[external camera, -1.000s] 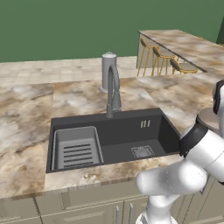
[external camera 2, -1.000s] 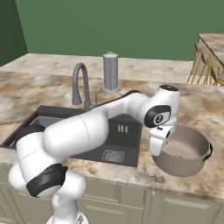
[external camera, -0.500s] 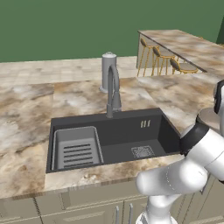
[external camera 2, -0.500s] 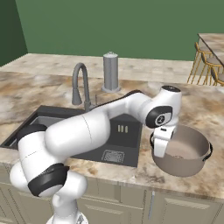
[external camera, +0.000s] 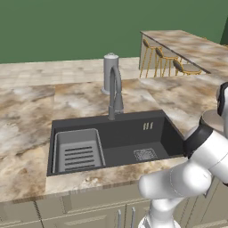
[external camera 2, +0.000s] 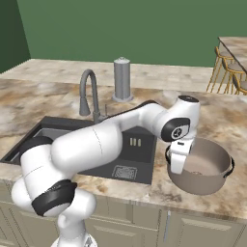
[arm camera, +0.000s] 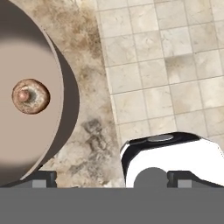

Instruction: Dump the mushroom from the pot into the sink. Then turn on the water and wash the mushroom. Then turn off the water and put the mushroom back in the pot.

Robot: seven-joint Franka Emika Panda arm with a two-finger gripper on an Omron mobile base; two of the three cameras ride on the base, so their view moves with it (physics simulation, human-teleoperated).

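The pot (external camera 2: 205, 169) stands on the counter right of the sink (external camera 2: 62, 128); its top also peeks out behind my arm (external camera: 213, 119). The mushroom (arm camera: 30, 96) lies on the pot's floor (arm camera: 17, 48). My gripper (external camera 2: 176, 169) points down at the pot's near-left rim, open and holding nothing. In the hand view my gripper (arm camera: 111, 179) has its fingertips far apart, the left fingertip (arm camera: 43, 178) close to the pot's rim. The faucet (external camera: 115, 93) arches over the sink (external camera: 124, 133), and no water runs. The basin is dry, with its drain grate (external camera: 145, 154).
A grey ribbed tray (external camera: 79, 149) fills the sink's left end. A grey domed cylinder (external camera: 110, 73) stands behind the faucet. The counter's front edge runs just past the pot, with tiled floor (arm camera: 166, 65) below. Bar stools (external camera: 164, 58) line a far counter.
My hand has sunk a little and edged toward the pot's near-left rim. The jaws stayed open, and the pot has not moved.
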